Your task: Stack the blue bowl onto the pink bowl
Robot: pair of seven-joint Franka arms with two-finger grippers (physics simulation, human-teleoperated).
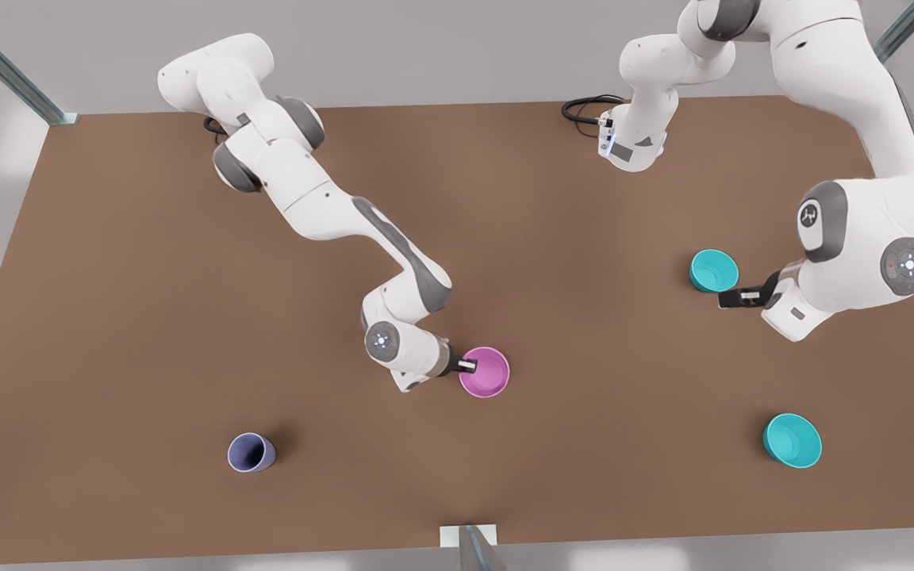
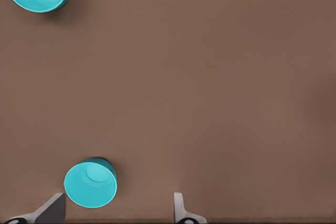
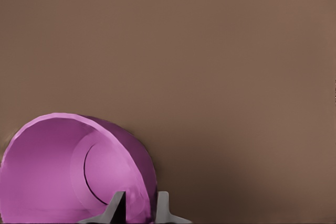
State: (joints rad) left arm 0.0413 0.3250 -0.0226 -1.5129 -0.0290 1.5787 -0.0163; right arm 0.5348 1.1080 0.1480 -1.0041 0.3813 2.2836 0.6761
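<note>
Pinching the pink bowl by its rim, mid-table: right gripper. Farther off, left gripper, fingers spread, beside the blue bowl, not yet gripped. Next, likely: closing on that rim, lifting, carrying over the pink.

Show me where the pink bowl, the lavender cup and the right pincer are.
pink bowl (image 1: 487, 374): front view, inner floor.
lavender cup (image 1: 249, 453): front view, its opening.
right pincer (image 3: 137, 206): right wrist view, between the fingertips at the pink bowl's wall.
</note>
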